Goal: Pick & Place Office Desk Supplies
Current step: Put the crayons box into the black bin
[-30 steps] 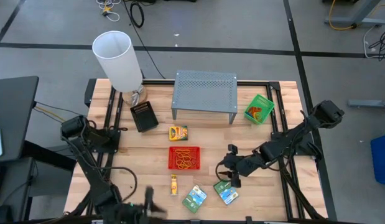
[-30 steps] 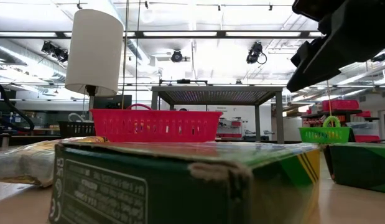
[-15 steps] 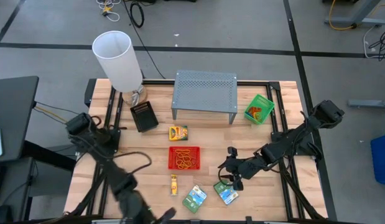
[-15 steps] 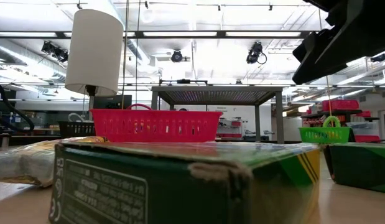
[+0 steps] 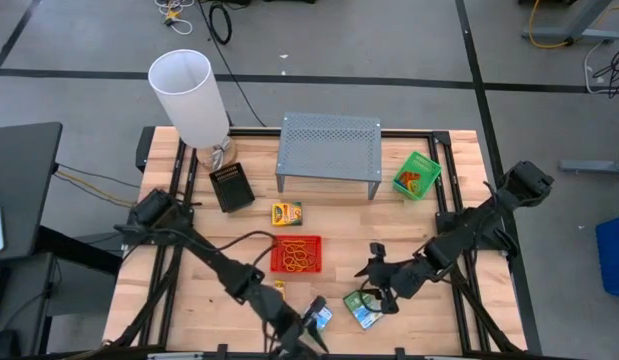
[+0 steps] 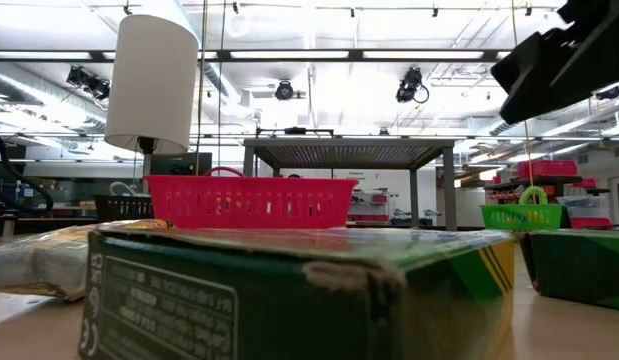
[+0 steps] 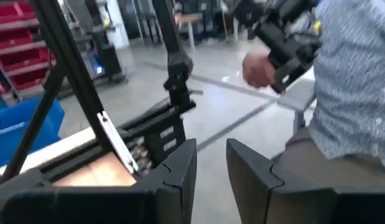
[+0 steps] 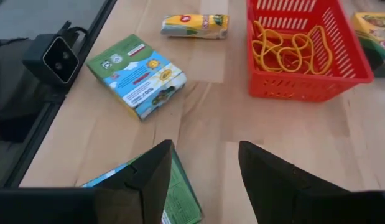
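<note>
We are in a big robot lab. The floor [image 5: 389,40] is grey with black tape lines and loose cables [image 5: 221,20]. Bright lamps [image 6: 284,91] hang from a high ceiling. Red bins [image 7: 21,43] sit on shelves. A person [image 7: 347,81] stands near our wooden surface [image 5: 329,215].

Parted left pincer [image 7: 211,168] (nothing between) before a person [image 7: 347,93].

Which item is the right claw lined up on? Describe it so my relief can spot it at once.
Start at the red mesh tray mid-table, then look toward the near edge on the right arm's side. Two green-blue packets lie there; the target packet sits under the open right claw, while its twin lies beside the left claw.
</note>
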